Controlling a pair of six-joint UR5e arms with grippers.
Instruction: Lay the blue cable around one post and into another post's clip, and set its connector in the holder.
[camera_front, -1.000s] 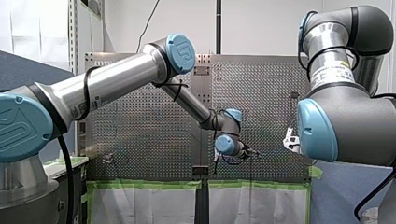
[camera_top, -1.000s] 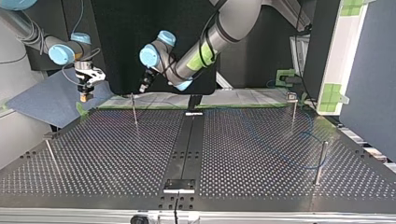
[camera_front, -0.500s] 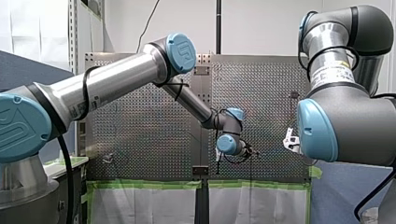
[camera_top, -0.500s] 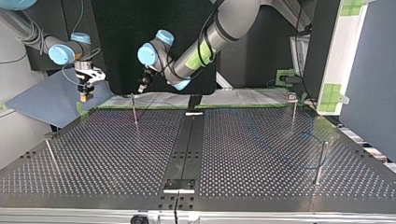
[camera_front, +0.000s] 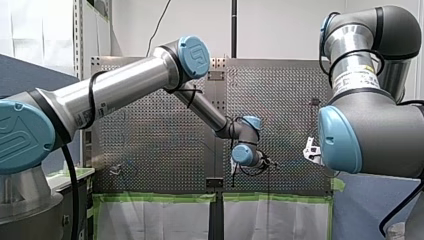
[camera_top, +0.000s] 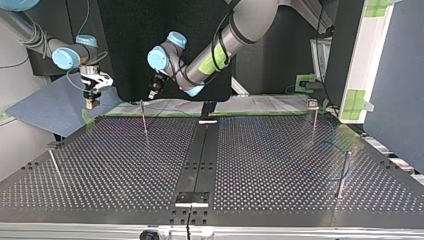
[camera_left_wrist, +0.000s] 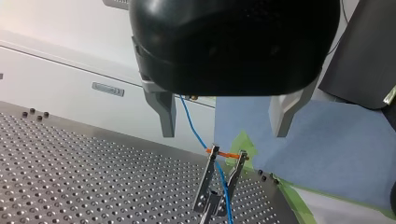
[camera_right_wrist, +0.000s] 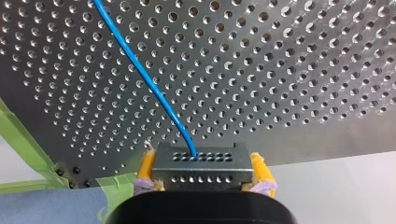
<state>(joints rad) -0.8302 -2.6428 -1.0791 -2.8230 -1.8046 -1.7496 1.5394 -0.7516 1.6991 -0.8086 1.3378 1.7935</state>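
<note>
Largely hidden, right fingers (camera_right_wrist: 259, 171) tight on the connector (camera_right_wrist: 201, 168); left fingers (camera_left_wrist: 166, 114) wide apart, the clip (camera_left_wrist: 212, 186) ahead.

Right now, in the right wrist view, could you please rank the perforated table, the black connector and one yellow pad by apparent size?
1. perforated table, filling most of the view.
2. connector, though it sits nearest the camera, so it looks enlarged.
3. yellow pad beside it, only a thin strip showing.
</note>
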